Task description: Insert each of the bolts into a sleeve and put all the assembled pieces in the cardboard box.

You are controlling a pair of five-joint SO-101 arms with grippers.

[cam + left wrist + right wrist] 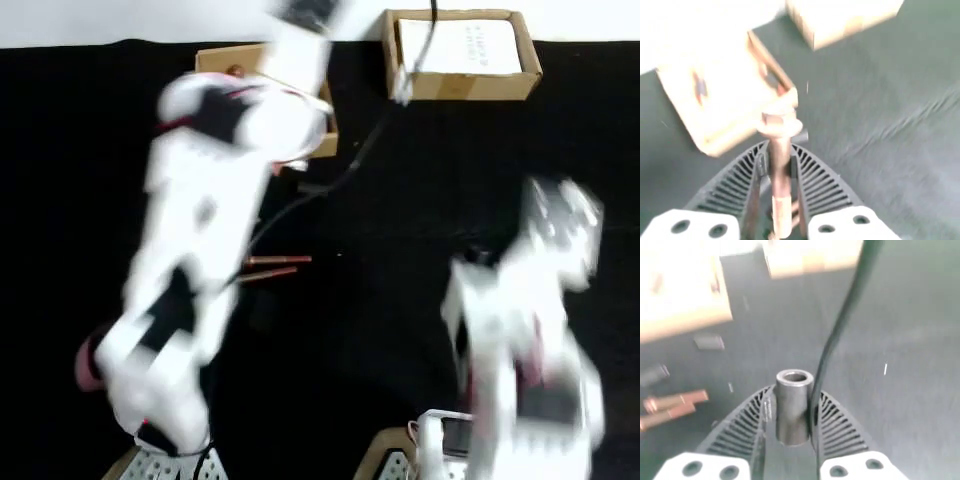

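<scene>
One bolt point(779, 165) held, two more bolts point(278, 260) point(268, 273) lying on the surface point(420, 230) — three. One sleeve point(792, 407) held, two more sleeves point(709, 342) point(653, 374) loose (small, dark) — three. Cardboard boxes point(465, 85) point(218, 60): two. Arms point(190, 260) point(520, 330): two.

Positions are given relative to the near box point(328, 140). A second box point(465, 55) stands to its right and farther back. Two loose sleeves point(709, 342) lie just in front of it, and two bolts point(272, 265) lie side by side beyond those. The left gripper point(780, 147) holds a bolt point(779, 175) at its front corner. The right gripper point(792, 392) holds a sleeve point(792, 410), well apart to its front right.
</scene>
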